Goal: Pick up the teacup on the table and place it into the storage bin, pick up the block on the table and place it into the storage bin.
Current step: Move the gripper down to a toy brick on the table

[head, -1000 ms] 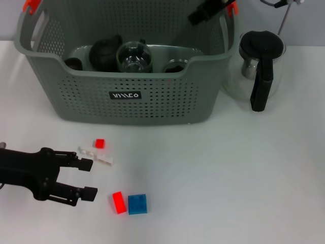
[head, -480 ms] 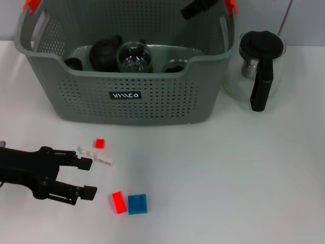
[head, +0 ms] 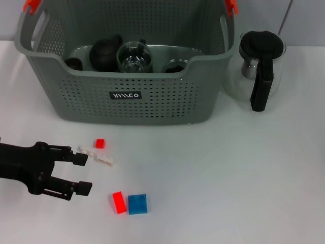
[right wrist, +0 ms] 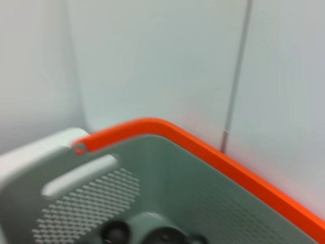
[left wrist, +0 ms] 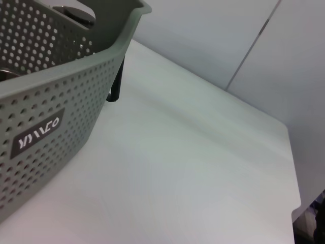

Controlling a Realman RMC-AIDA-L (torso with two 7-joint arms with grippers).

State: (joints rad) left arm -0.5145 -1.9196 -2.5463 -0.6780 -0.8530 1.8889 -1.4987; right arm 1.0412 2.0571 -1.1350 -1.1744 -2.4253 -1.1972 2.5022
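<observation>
The grey storage bin [head: 127, 96] stands at the back of the table; its wall [left wrist: 45, 96] also fills part of the left wrist view, and its orange-edged rim [right wrist: 203, 150] shows in the right wrist view. Small dark cups [head: 74, 63] sit inside it beside a black teapot [head: 105, 51]; I cannot tell which one is the teacup. Loose blocks lie in front: a small red block [head: 99, 143], white pieces [head: 104, 160], a red block [head: 118, 202] and a blue block [head: 137, 204]. My left gripper [head: 83, 174] hangs open just left of them, holding nothing. The right gripper is out of view.
A glass kettle [head: 259, 66] with a black lid and handle stands to the right of the bin, close against it. A round glass vessel [head: 134, 57] rests inside the bin. White tabletop [head: 228, 178] stretches right of the blocks.
The right gripper, seen over the bin's back right corner, has risen out of the head view. My left gripper has drawn back slightly to the left, still open.
</observation>
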